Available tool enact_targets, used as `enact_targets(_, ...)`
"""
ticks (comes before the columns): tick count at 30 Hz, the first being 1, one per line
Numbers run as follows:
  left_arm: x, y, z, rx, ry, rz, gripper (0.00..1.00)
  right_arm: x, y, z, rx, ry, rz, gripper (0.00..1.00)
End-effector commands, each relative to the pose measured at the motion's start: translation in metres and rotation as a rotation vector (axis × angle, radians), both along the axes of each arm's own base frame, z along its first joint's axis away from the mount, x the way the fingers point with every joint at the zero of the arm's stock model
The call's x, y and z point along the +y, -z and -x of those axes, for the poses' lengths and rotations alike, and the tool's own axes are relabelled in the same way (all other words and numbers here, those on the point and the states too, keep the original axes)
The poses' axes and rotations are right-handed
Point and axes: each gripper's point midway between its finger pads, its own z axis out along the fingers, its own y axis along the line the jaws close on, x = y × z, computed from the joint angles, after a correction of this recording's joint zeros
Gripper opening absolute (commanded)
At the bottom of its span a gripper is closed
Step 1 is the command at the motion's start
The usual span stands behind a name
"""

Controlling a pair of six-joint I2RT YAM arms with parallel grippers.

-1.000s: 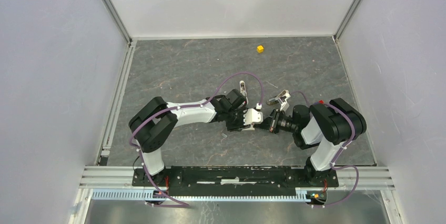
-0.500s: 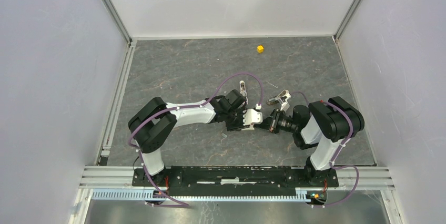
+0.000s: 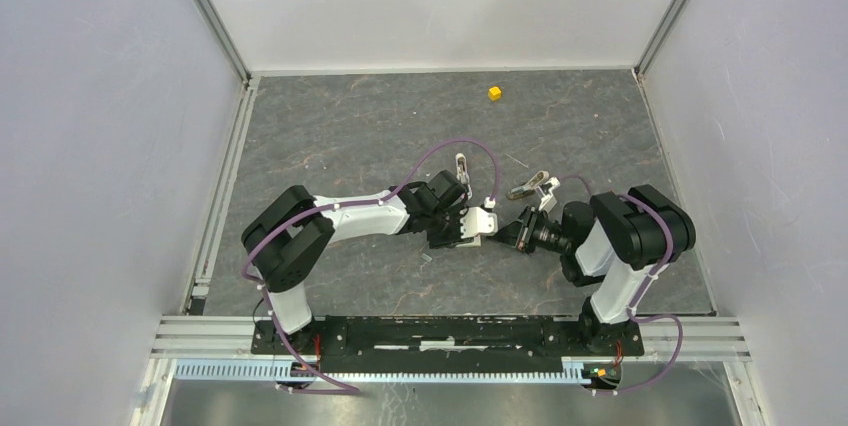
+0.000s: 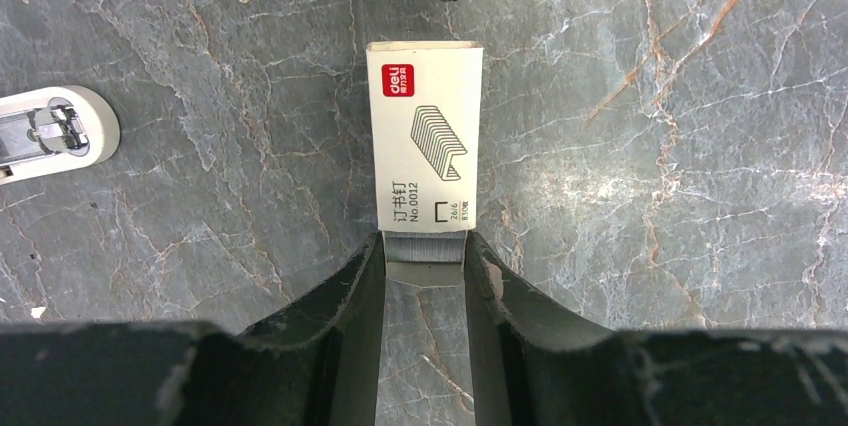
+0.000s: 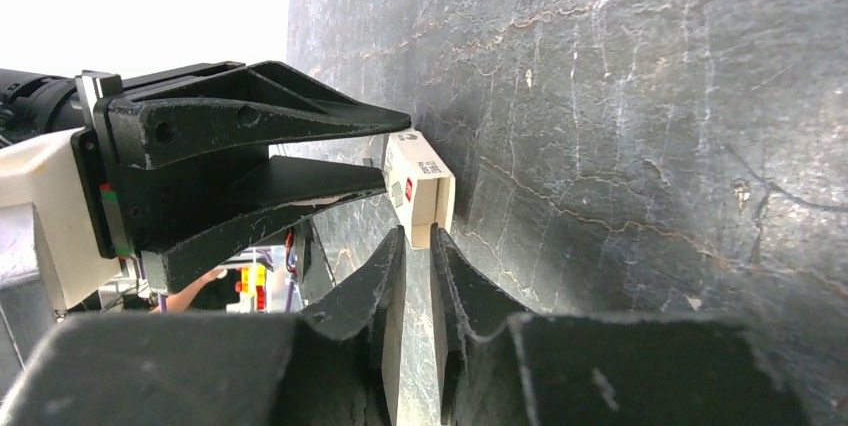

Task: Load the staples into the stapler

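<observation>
Pulling the staples (image 4: 424,271) out of the sleeve (image 4: 424,136) needs a straight draw along its length. The left claw (image 4: 423,246) is pinched on this grey block at the sleeve's near end, flat on the tabletop (image 4: 650,196). The right claw (image 5: 418,236), slightly parted, holds nothing; it should grip the far end. The stapler (image 4: 55,131) lies apart.

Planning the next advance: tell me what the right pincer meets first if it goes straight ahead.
The white staple box: its end lies directly before the right pincer, seemingly with a small gap between.
</observation>
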Motion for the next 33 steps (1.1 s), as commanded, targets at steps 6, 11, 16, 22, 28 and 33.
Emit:
enact_targets(6,0.009,-0.004,0.003,0.010,-0.012,-0.018,0.38,0.007,-0.021,-0.008,-0.137,0.014,-0.008,0.23)
enact_targets(11,0.009,-0.001,0.005,0.018,-0.014,-0.016,0.38,0.017,-0.024,-0.010,-0.145,-0.010,-0.018,0.24)
enact_targets(16,0.009,0.000,0.006,0.021,-0.015,-0.012,0.38,0.022,-0.019,-0.011,-0.138,-0.020,0.001,0.28)
enact_targets(22,0.007,0.001,0.005,0.024,-0.013,-0.009,0.38,0.020,-0.009,-0.011,-0.120,-0.015,0.034,0.28)
enact_targets(28,0.006,0.001,0.005,0.022,-0.009,-0.008,0.38,0.017,0.004,-0.011,-0.104,-0.014,0.092,0.30)
enact_targets(33,0.005,0.001,0.004,0.022,-0.006,-0.006,0.38,0.020,0.002,-0.011,-0.106,-0.029,0.085,0.28)
